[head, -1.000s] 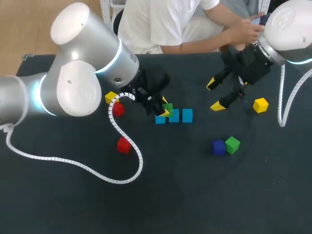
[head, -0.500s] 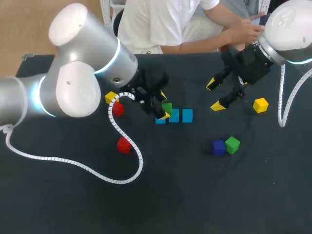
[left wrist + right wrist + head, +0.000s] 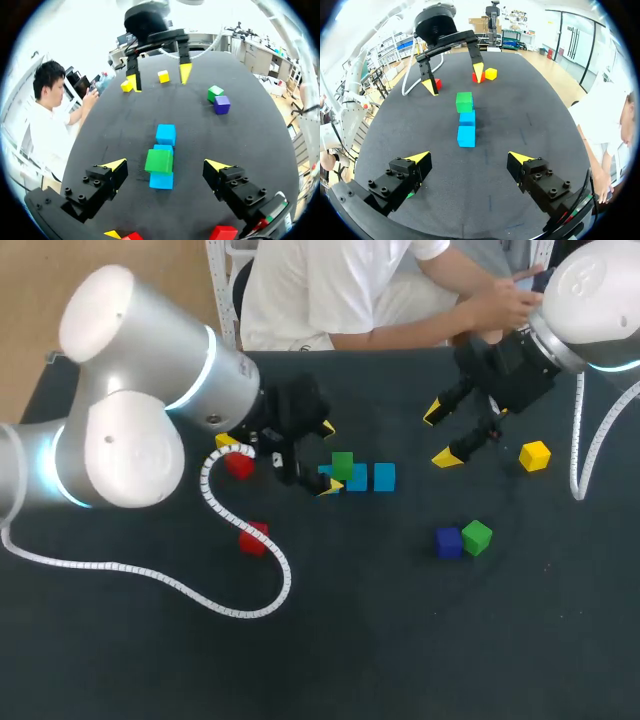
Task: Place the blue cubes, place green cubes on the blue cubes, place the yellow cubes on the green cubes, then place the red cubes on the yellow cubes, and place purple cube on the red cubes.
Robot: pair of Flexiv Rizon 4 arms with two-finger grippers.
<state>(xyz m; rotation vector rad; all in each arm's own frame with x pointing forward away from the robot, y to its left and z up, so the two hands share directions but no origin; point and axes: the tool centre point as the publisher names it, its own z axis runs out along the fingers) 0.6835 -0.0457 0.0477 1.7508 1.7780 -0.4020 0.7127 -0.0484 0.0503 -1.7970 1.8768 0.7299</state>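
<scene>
The left hand is low over the desk, its fingers apart with nothing in them. Just ahead of it a green cube lies in line with the gap between the fingers, touching neither. It rests on the row of three blue cubes, seemingly over the joint between the two nearest the hand. That perch is the weak spot. I judge that any sideways swing or twist of the hand at this height could let a fingertip clip the green cube off or shove the row crooked. Well beyond the row, the right hand hangs equally wide and empty. The second green cube, near that hand and off to one side, touches the purple cube. A grab there could drag or trap the purple one too.
</scene>
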